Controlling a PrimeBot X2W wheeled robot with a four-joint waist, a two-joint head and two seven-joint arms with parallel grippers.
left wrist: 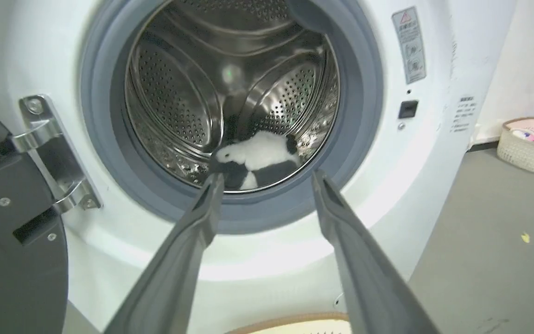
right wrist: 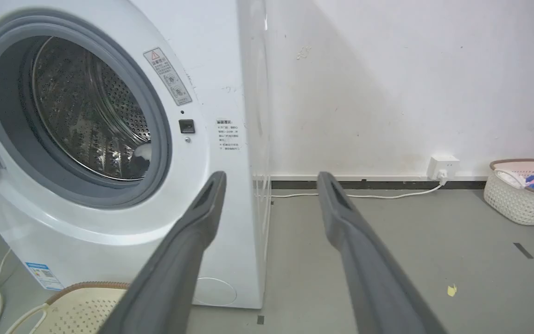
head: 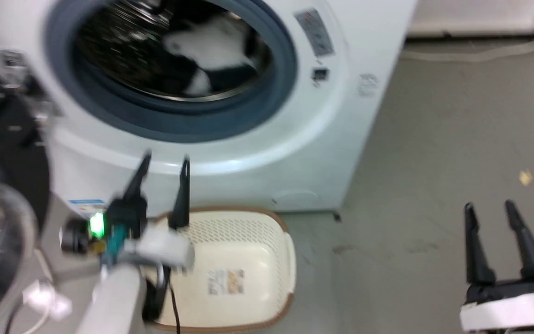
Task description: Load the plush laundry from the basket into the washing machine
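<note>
1. The left end effector (head: 165, 158) sat at the lower left of the blurred head view. Its two long dark fingers were spread apart and held nothing, pointing up the frame toward the front of the washing machine (head: 332, 139).
2. The right end effector (head: 488, 206) was at the lower right of the same view, over grey floor (head: 434, 162). Its fingers were also apart and empty.
3. The basket (head: 290, 260), cream with a brown rim, stood on the floor at the bottom centre, just in front of the washing machine. A paper label (head: 225, 281) showed on its bare inside bottom.
4. The washing machine took up the upper left of the frame. Its black-framed door (head: 7, 139) hung open at the left edge.
5. In the left wrist view, the plush laundry (left wrist: 262, 150) lay inside the shiny perforated drum (left wrist: 174, 106). It rested low on the drum's bottom, just behind the grey door ring (left wrist: 355, 116), white with black patches.
6. A second basket (left wrist: 529, 148), pale and holding colourful clothes, stood at the right edge of that view, well apart from the washing machine.
</note>
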